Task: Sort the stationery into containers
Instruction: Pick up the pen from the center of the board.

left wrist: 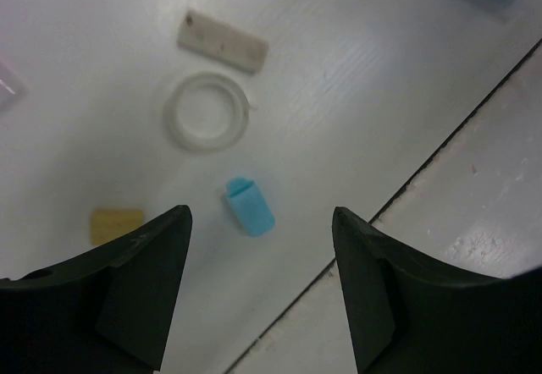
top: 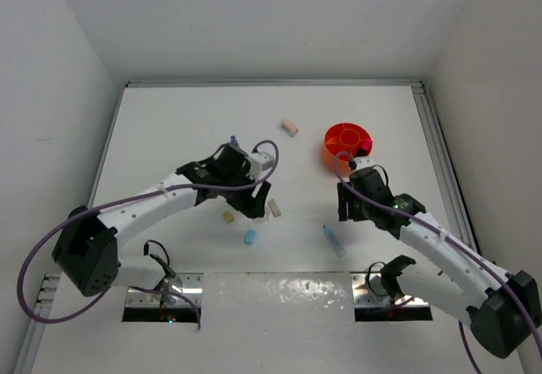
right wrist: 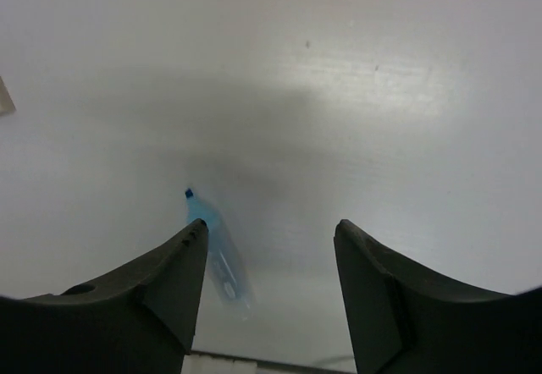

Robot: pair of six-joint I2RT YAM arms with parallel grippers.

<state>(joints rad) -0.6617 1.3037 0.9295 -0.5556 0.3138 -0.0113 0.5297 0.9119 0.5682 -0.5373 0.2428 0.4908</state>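
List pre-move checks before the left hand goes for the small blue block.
1. Left hand open, empty: ok.
2. Small light blue eraser block lined up in its opening: ok, slightly off-centre.
3. Clear tape ring apart from that block: ok.
4. Right hand open, empty: ok.
5. Light blue plastic tube centred under it: not ok, it lies by one finger.
6. Free compartment in round orange plastic tub: ok.
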